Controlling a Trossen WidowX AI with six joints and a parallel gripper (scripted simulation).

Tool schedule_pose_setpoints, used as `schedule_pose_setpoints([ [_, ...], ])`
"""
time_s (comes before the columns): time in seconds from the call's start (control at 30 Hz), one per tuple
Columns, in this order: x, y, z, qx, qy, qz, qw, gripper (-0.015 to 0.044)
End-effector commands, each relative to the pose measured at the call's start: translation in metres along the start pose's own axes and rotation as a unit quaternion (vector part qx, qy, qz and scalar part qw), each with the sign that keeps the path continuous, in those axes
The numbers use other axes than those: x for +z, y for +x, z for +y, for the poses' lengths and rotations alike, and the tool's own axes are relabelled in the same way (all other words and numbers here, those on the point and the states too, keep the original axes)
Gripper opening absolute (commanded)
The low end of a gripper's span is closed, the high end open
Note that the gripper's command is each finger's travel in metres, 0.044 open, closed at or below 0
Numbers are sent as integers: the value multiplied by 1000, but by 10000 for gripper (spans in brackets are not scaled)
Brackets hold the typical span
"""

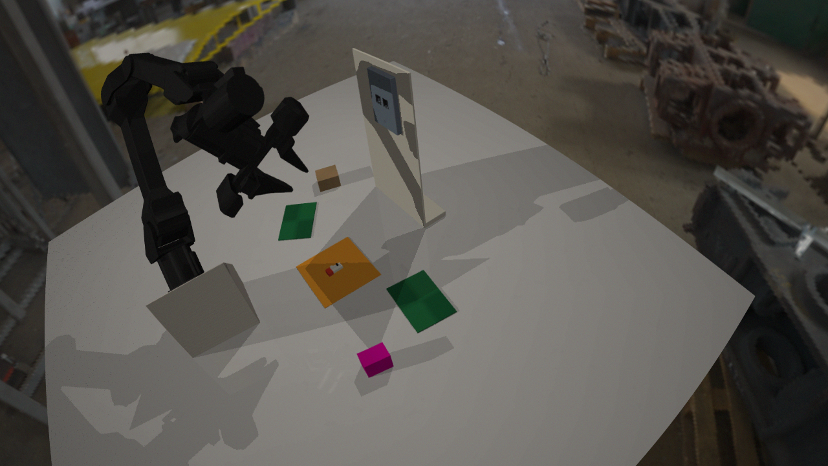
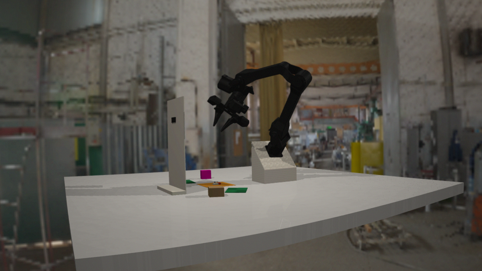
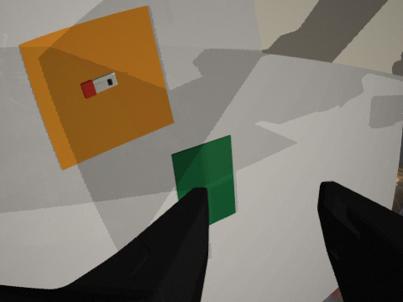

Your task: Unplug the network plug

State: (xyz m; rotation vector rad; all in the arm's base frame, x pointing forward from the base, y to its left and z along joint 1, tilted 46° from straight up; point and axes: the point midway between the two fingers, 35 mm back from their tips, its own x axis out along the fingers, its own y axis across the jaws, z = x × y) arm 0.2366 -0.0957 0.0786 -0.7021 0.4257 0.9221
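While the tool [image 2: 224, 118] hangs high above the surface [image 1: 521, 324], jaws part open, it holds and touches nothing. Plug [image 1: 333, 268] lies on the orange square [image 1: 347, 283], out of the panel [image 1: 399, 173].

White table [image 2: 256, 215], thick-edged, curved along the near side, crossed by long grey shadows. Behind, a blurred factory hall: pale brick walls [image 2: 417, 67], a tall opening with an orange beam [image 2: 340, 68], a yellow bin [image 2: 366, 156]. Seen from above, dusty concrete floor [image 1: 463, 34], rusty brown machinery [image 1: 723, 110] at right, a yellow platform [image 1: 173, 34] at upper left.
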Motion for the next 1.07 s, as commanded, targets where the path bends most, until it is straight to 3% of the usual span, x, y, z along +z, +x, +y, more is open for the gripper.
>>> schedule_pose_setpoints([
  [0.0,1,-2,-1,0,-1,-2,1000,235],
  [0.27,1,-2,-1,0,-1,-2,1000,440],
  [1.03,1,-2,-1,0,-1,-2,1000,440],
])
